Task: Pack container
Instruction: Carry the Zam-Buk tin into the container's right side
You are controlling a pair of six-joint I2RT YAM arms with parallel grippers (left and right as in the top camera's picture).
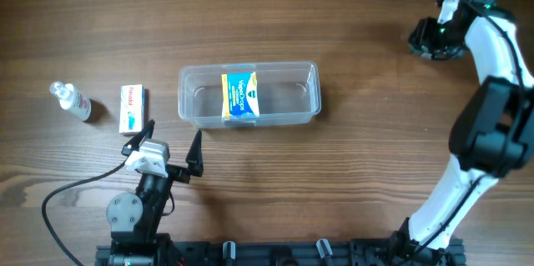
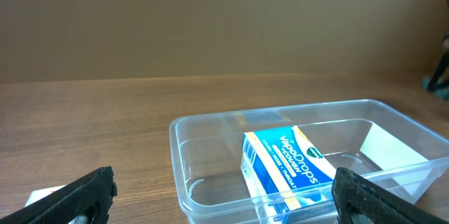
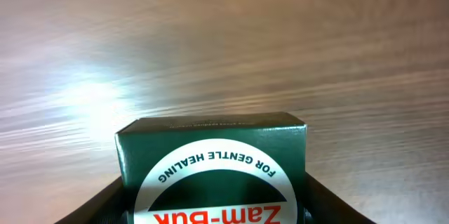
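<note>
The clear plastic container point(image 1: 300, 91) sits mid-table and holds a blue and yellow VapoDrops box point(image 1: 239, 96). In the left wrist view the container point(image 2: 210, 147) and the box point(image 2: 284, 161) lie just ahead. My left gripper point(image 1: 173, 133) is open and empty just in front of the container's front left corner; its fingers point(image 2: 224, 196) stand wide apart. My right gripper point(image 1: 430, 39) is at the far right of the table, away from the container. It is shut on a dark green Zam-Buk box point(image 3: 210, 140), which fills the space between its fingers point(image 3: 214, 213).
A small white bottle point(image 1: 71, 100) lies at the far left. A small white box with red and blue print point(image 1: 133, 108) lies beside it, left of the container; its corner shows in the left wrist view point(image 2: 42, 196). A black cable point(image 1: 67, 195) runs front left.
</note>
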